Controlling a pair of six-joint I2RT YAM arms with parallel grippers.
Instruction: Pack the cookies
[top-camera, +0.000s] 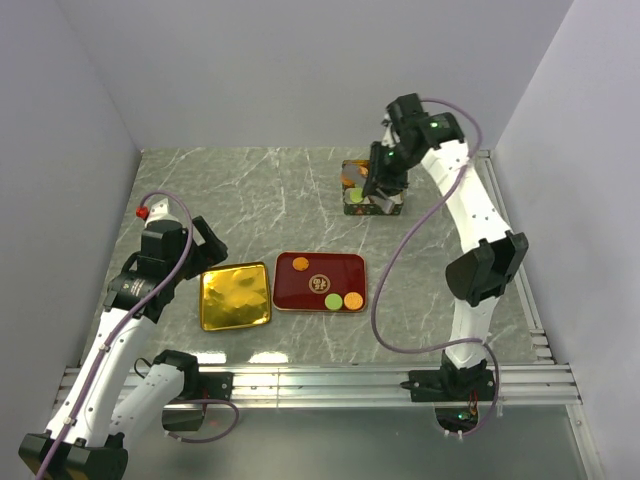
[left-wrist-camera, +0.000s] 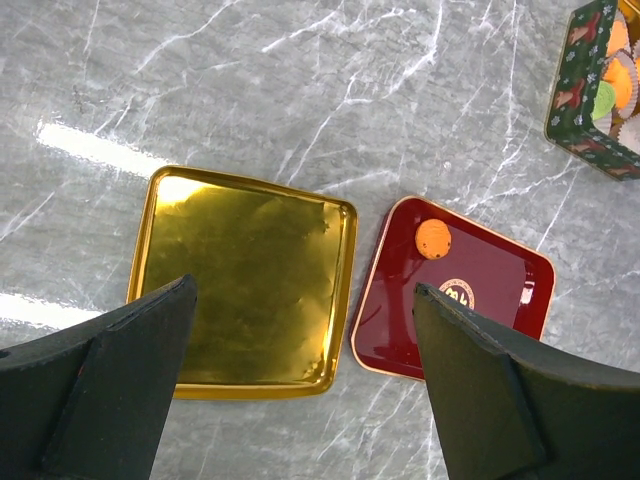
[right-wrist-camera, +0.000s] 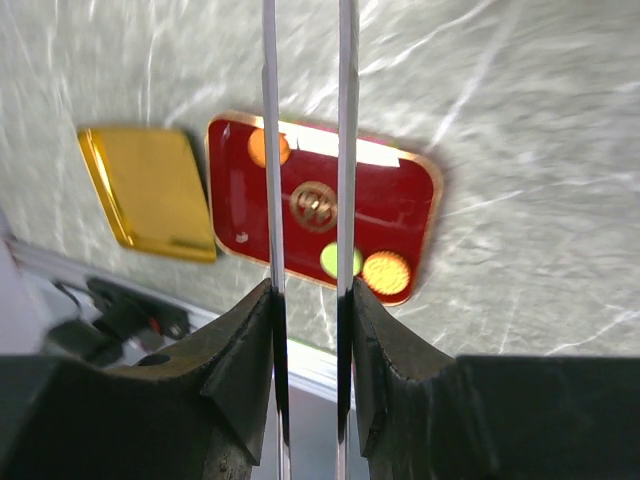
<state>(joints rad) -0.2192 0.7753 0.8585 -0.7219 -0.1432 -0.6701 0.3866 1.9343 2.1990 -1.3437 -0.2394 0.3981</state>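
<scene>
The left end effector (left-wrist-camera: 303, 290) fills the foot of its wrist view, its two black fingers (left-wrist-camera: 120, 390) spread wide apart with nothing between them, hanging over the gold tray (top-camera: 236, 296). Its right finger hides one corner of the red tray (top-camera: 300, 292), so only one orange cookie shows there.

The right end effector (right-wrist-camera: 305, 290) is clamped on a pair of thin metal blades (right-wrist-camera: 270, 150). Their tips run off the top of the wrist view, so whether they grip anything cannot be told. From above, this end effector hovers over the green printed box (left-wrist-camera: 580, 60) at the back of the table (top-camera: 250, 200) and covers most of its contents.

The cookies (top-camera: 352, 300) on the red tray number three: two orange, one light green, spaced around a gold emblem (top-camera: 321, 281). More orange ones and a green one lie in the box, cut off by the frame edge and too few in sight to count. The two trays lie side by side, just apart.
</scene>
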